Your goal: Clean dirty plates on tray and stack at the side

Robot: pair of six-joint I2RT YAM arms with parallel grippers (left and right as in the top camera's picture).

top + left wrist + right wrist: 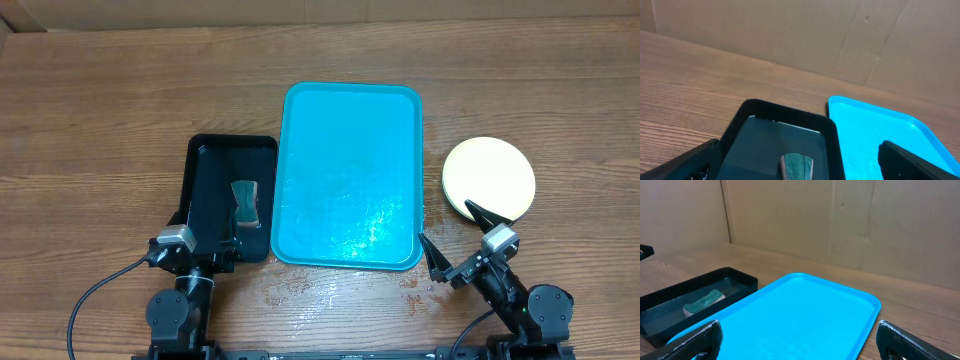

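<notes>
The turquoise tray (pixel 350 175) lies in the middle of the table with nothing on it; it also shows in the left wrist view (pixel 880 135) and the right wrist view (pixel 790 315). A stack of plates (pixel 488 179), pale yellow-green on top, sits on the wood tabletop (pixel 100 110) to the right of the tray. My left gripper (pixel 200 245) is open and empty at the near end of the black tub. My right gripper (pixel 455 240) is open and empty near the tray's near right corner, just in front of the stack.
A black rectangular tub (pixel 228 195) stands left of the tray, holding a green scrub sponge (pixel 245 203), also seen in the left wrist view (pixel 796 166) and right wrist view (pixel 702 302). Wet patches mark the table (pixel 330 285) in front of the tray. A cardboard wall stands behind.
</notes>
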